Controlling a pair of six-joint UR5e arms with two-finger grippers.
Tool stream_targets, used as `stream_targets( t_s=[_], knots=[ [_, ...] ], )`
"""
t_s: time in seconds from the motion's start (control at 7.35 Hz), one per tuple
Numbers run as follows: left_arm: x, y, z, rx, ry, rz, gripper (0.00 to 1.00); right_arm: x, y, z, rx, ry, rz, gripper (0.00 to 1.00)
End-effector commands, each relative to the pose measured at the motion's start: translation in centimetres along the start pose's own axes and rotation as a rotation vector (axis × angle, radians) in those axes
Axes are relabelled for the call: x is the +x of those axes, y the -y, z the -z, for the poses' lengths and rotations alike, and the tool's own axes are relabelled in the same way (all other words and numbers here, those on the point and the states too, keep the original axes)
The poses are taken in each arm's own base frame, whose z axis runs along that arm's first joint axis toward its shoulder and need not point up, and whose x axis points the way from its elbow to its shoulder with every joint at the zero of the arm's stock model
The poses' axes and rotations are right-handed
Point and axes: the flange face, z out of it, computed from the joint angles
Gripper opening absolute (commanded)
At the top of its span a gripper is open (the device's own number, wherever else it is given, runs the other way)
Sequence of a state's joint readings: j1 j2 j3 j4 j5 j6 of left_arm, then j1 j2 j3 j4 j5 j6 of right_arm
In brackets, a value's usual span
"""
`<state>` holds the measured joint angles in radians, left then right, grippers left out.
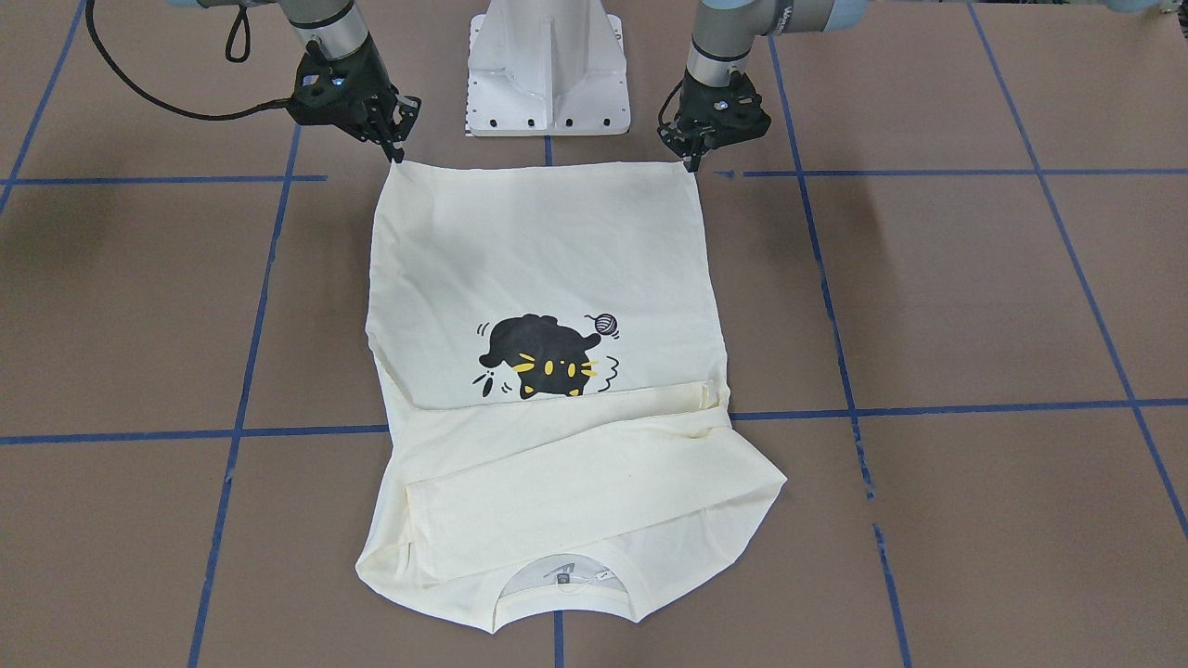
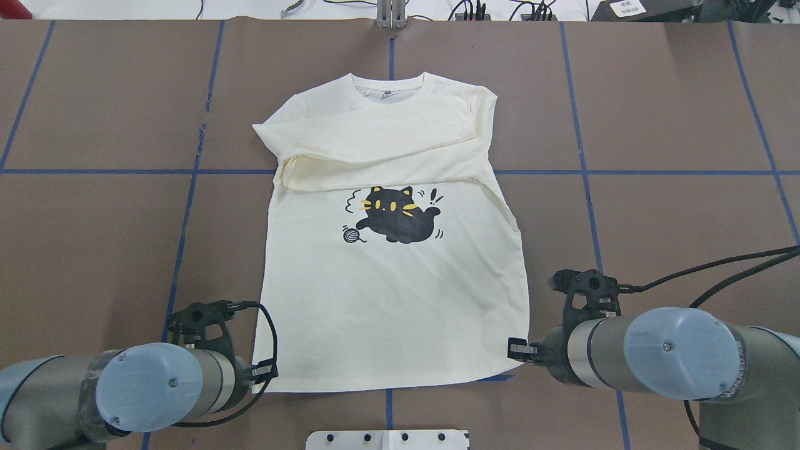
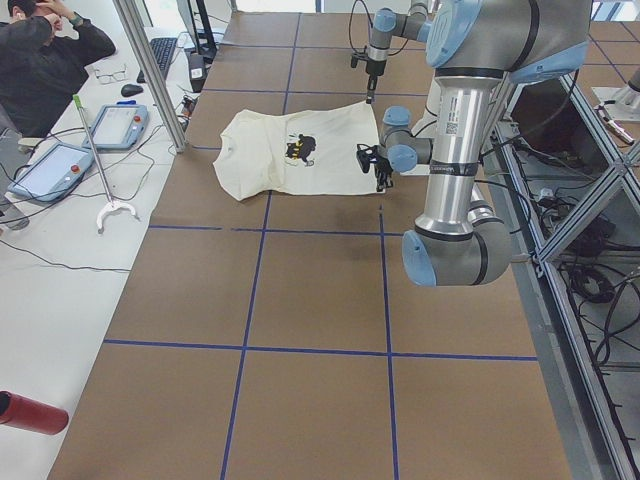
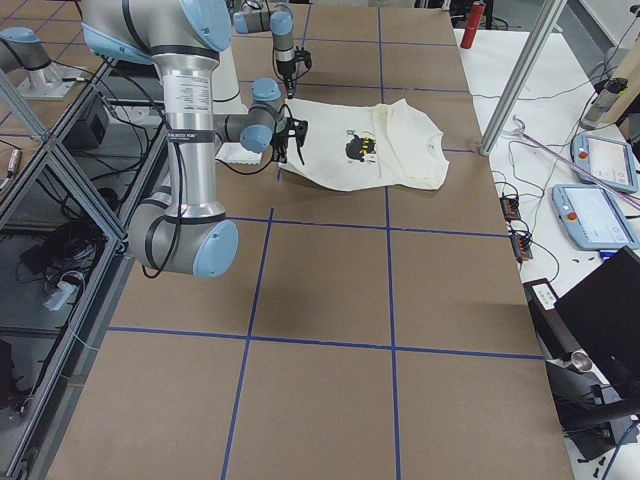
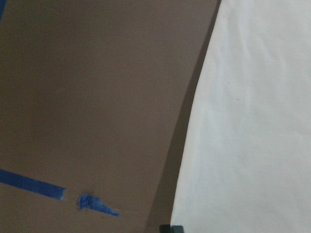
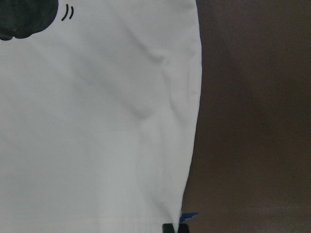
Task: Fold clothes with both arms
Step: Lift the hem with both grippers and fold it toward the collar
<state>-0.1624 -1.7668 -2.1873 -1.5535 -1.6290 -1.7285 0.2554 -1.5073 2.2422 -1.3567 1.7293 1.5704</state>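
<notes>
The cream-white shirt (image 1: 548,250) lies print side up on the brown table, with its neck away from the robot. Both sleeves are folded across the chest above the black cat print (image 2: 397,215). My left gripper (image 1: 691,164) is shut on one hem corner, also seen in the overhead view (image 2: 265,374). My right gripper (image 1: 397,153) is shut on the other hem corner (image 2: 517,350). The hem runs straight between them, slightly raised. The wrist views show the shirt's side edges (image 5: 194,145) (image 6: 197,97) and the fingertips at the frame bottom.
The white pedestal base (image 1: 548,65) stands just behind the hem. Blue tape lines (image 1: 928,408) grid the table. In the left view an operator (image 3: 40,60) sits at a side desk with tablets (image 3: 50,170), and a red cylinder (image 3: 30,412) lies near.
</notes>
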Motion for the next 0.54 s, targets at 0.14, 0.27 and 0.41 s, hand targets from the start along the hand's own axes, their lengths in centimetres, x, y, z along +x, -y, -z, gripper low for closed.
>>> stream_targets(
  t_s=[0.14, 0.27, 0.41],
  knots=[
    [-0.3, -3.6, 8.5, -0.077, -0.056, -0.077, 0.0, 1.4, -2.4, 7.0, -0.223, 0.067, 0.003, 0.0],
    [-1.2, -4.8, 12.6, -0.108, -0.084, -0.135, 0.0, 2.7, -3.6, 9.7, -0.302, 0.074, 0.008, 0.0],
    [-1.7, -5.8, 13.5, -0.129, -0.071, -0.151, 0.0, 2.7, -4.3, 11.9, -0.328, 0.104, 0.02, 0.0]
  ],
)
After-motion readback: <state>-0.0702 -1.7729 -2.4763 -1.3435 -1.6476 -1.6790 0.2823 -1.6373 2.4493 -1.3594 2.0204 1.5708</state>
